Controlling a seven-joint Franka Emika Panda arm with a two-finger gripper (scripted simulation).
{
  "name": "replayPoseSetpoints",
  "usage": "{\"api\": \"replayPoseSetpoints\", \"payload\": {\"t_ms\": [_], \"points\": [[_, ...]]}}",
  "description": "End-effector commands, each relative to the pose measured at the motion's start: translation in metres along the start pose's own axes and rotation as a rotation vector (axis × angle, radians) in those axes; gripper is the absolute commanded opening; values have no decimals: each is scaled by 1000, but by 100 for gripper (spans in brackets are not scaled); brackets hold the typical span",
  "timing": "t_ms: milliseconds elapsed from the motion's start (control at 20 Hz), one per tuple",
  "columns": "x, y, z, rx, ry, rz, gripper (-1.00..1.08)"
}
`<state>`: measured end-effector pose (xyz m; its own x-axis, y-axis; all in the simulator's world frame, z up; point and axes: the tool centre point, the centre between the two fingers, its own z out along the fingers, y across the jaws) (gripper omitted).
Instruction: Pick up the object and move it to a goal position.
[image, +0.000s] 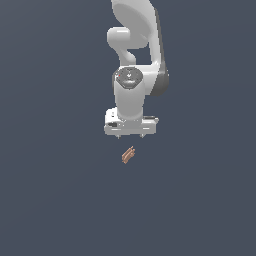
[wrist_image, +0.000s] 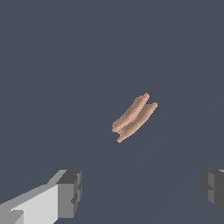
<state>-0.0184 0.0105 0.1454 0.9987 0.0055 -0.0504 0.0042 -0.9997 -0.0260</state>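
The object (image: 128, 154) is a small reddish-brown ridged piece lying on the dark grey floor, slanted. It also shows in the wrist view (wrist_image: 134, 117). My white gripper (image: 129, 136) hangs just above and slightly behind it in the exterior view, apart from it. The jaws stand wide open and empty. In the wrist view my gripper (wrist_image: 142, 192) shows two grey fingertips (wrist_image: 70, 192) far apart, with the object beyond them, not between them.
The white arm (image: 135, 60) rises from the gripper toward the top of the exterior view. A plain dark grey floor (image: 60, 200) surrounds the object.
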Motion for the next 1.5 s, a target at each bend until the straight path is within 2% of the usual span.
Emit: {"api": "replayPoseSetpoints", "payload": {"t_ms": [0, 150, 550, 1000, 1450], "points": [[0, 0, 0, 0, 0, 0, 100], [1, -5, -1, 3, 3, -7, 100], [4, -39, -6, 26, 22, -56, 100], [5, -36, -4, 24, 21, -26, 100], [11, -28, 6, 22, 24, 114, 100]]}}
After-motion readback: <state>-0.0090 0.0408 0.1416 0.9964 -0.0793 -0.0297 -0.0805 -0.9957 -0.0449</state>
